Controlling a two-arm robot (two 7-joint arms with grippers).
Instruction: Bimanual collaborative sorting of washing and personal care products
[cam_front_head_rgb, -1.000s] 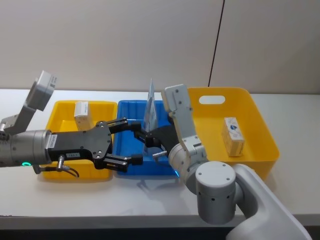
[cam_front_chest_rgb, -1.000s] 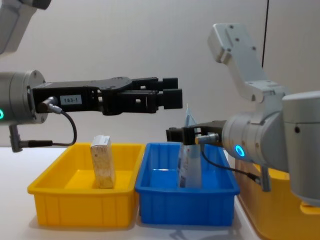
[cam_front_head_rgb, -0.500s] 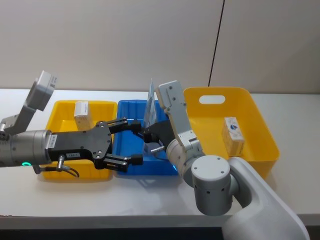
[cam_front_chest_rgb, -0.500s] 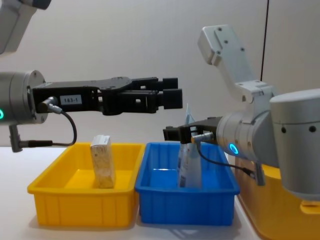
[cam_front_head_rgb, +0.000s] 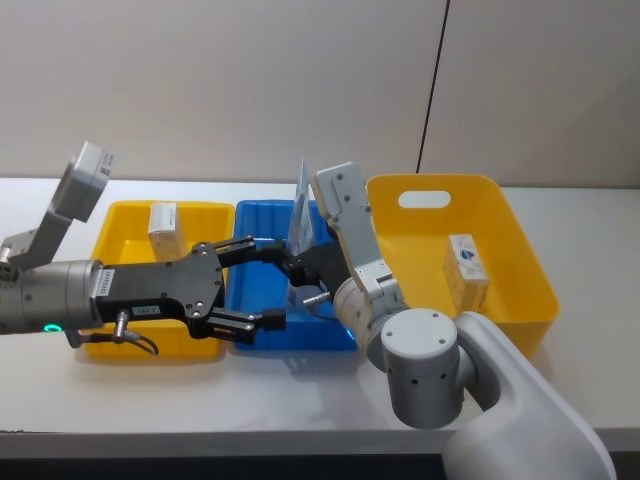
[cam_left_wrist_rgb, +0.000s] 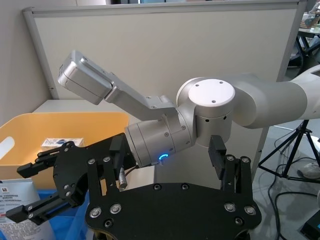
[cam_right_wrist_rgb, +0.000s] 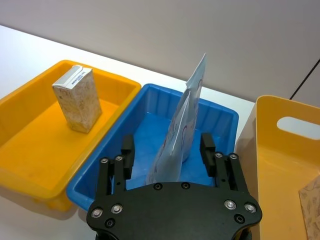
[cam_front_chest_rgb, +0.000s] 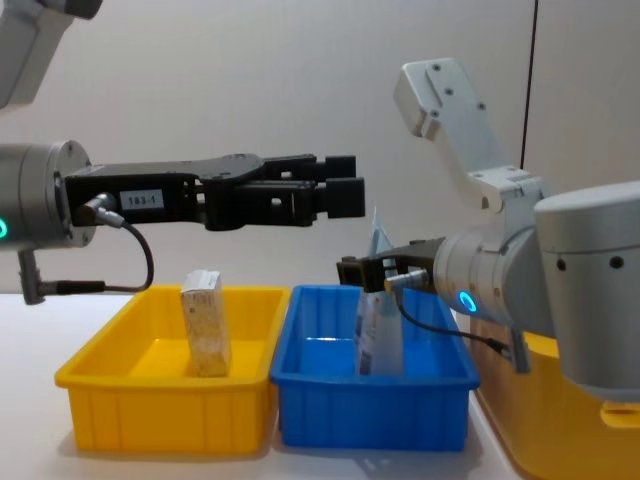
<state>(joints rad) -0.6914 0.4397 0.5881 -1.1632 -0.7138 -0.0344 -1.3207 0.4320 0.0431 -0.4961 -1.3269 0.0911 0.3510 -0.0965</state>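
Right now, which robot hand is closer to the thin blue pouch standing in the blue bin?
The right. The right gripper sits open with a finger on each side of the light-blue pouch. The left gripper hangs open higher up, above the blue bin.

Plain beige wall (cam_front_head_rgb: 220, 80) behind white table (cam_front_head_rgb: 150, 400).

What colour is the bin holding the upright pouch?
Blue. The bin under the thin pouch shows best in the right wrist view, between two yellow ones.

Looks like a lab or office test space: plain white table (cam_front_head_rgb: 560, 200), grey partition panels (cam_left_wrist_rgb: 165, 45) behind, and a tripod (cam_left_wrist_rgb: 295, 150) with cables on the floor.
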